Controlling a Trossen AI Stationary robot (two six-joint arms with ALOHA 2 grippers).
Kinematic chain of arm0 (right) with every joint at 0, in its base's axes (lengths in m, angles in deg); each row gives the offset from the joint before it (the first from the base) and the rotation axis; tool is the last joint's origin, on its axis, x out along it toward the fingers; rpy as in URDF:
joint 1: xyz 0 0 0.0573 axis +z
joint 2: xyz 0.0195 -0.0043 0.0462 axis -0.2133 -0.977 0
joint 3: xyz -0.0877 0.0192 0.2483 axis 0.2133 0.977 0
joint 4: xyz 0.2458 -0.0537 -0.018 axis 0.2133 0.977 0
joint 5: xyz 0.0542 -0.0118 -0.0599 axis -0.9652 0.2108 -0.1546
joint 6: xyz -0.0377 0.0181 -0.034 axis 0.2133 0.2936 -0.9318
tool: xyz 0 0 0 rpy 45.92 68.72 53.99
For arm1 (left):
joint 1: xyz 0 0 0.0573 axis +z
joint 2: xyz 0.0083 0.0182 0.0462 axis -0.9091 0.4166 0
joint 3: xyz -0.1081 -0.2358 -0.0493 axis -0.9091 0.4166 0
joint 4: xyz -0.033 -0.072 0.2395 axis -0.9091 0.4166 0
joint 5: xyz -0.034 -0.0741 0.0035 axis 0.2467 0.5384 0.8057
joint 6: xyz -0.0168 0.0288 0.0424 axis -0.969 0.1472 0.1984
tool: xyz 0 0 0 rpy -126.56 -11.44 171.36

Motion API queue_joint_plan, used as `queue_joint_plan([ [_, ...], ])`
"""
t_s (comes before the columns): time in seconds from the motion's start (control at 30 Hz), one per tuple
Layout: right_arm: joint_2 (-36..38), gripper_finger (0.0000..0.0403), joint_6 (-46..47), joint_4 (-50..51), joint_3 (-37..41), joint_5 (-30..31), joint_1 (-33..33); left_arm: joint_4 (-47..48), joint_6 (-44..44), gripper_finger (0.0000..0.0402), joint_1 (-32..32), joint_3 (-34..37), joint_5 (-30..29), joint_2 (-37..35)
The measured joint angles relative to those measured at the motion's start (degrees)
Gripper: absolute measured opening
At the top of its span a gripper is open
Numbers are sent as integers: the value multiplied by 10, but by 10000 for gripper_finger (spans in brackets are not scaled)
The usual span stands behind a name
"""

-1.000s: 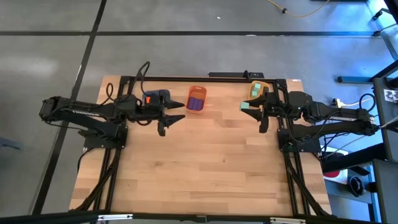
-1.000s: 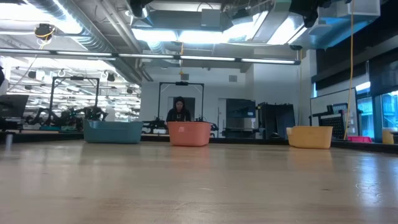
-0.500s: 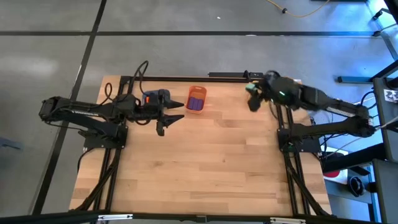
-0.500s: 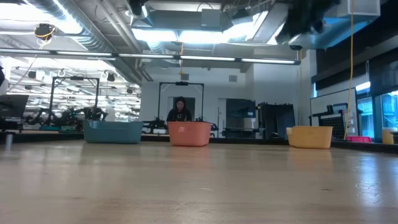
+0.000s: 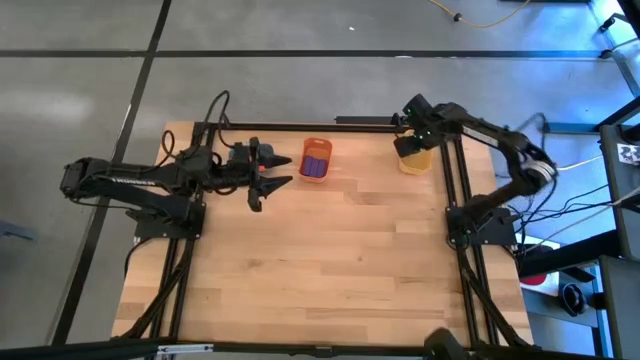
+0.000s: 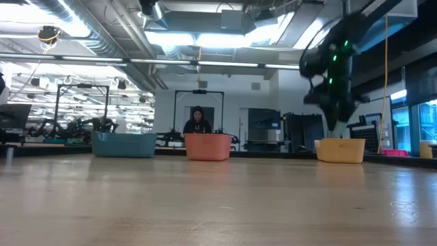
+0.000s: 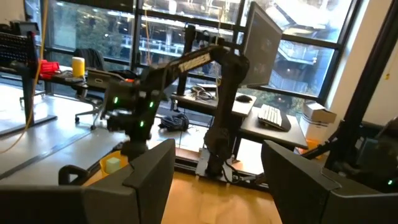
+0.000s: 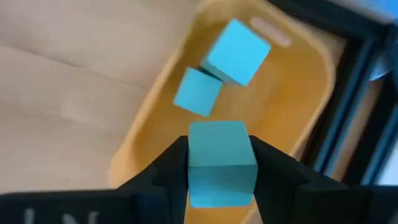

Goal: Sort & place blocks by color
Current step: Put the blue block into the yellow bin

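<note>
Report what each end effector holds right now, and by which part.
The right end effector pinches a mint-green cube by two opposite side faces, above the yellow tray. The left end effector stands open and holds nothing.

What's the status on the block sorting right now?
Right end effector shut on a mint-green cube, above the yellow tray; two cubes inside. Left end effector open, empty, by the blue-grey tray. Nothing in the way.

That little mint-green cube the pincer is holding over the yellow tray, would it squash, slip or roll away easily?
Probably stiff: the mint-green cube keeps sharp, square edges between the right pincer fingers. Its flat faces likely resist rolling; two more cubes lie still inside the yellow tray. It looks smooth, so it might slip.
</note>
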Motion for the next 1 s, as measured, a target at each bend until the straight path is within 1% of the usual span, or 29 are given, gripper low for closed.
queue_joint_plan([
  [0.13, -53, 136, 23, -14, 1, -9, -20, 0, 0, 231, 9, 0, 0, -14],
  [0.2, -75, 136, 26, -13, 1, -29, -26, 0, 0, 231, 11, 0, 0, -23],
  [0.3, -96, 136, 26, -11, 1, -54, -28, 0, 0, 231, 12, 0, -2, -35],
  [0.4, -116, 138, 28, -17, 1, -57, -28, 0, 0, 231, 12, 0, -8, -45],
  [0.6, -130, 156, 39, -19, 1, -57, -28, -1, 0, 231, 12, 0, -17, -53],
  [0.93, -130, 163, 42, -25, 1, -56, -28, 1, 0, 231, 12, 0, -17, -52],
  [1.0, -130, 170, 41, -25, 1, -57, -28, 1, 0, 231, 12, 0, -17, -52],
])
